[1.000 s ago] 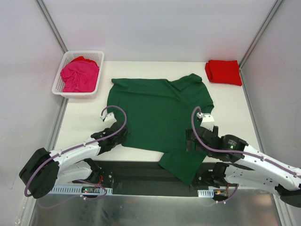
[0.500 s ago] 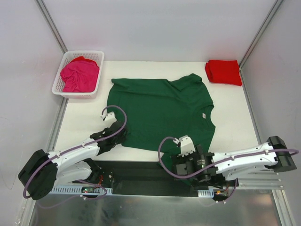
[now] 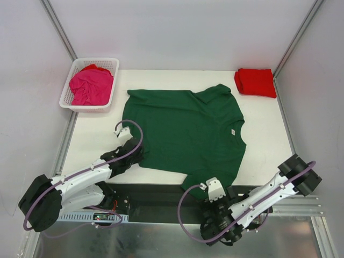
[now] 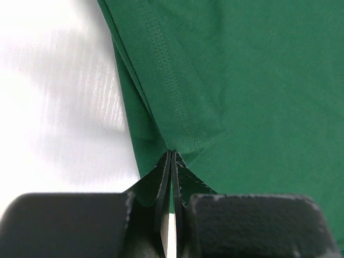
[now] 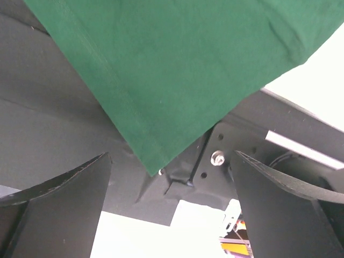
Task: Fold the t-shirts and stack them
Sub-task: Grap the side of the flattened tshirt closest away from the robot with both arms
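Pinching the unfolded dark green cotton t-shirt (image 3: pixel 183 129), left fingers (image 4: pixel 164 173) hold; right fingers (image 5: pixel 70 188) spread. Only bright red t-shirt (image 3: pixel 256 82) folded; magenta pink t-shirt (image 3: pixel 91 86) waits.

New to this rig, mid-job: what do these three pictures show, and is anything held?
Two robot arms stand at the table. The wide picture looks down from above; the others come from each arm's wrist camera. A green t-shirt lies spread out, one sleeve hanging over the near edge. A folded red t-shirt lies far right; a pink t-shirt sits in a white basket far left. The left pincer is shut on the green shirt's edge. The right pincer is open, empty, near that sleeve.
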You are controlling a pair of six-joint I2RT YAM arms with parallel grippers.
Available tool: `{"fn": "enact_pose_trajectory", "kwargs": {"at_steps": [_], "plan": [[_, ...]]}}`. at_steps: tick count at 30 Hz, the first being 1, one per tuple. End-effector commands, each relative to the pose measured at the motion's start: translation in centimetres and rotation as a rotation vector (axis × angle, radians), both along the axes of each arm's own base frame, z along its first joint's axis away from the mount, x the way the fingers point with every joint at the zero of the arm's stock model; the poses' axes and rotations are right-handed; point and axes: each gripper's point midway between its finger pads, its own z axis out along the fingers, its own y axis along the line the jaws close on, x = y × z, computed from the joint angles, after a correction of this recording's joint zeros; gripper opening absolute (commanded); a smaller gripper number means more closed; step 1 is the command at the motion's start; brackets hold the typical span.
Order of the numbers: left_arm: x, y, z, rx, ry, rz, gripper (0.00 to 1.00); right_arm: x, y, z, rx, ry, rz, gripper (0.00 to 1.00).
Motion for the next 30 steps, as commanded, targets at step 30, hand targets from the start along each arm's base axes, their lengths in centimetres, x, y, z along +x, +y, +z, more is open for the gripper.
{"fn": "enact_pose_trajectory", "kwargs": {"at_steps": [30], "plan": [[-0.3,0.5,0.4,0.037,-0.014,-0.022,0.00,-3.0,0.2,-4.7,0.019,0.027,-0.173,0.71]]}}
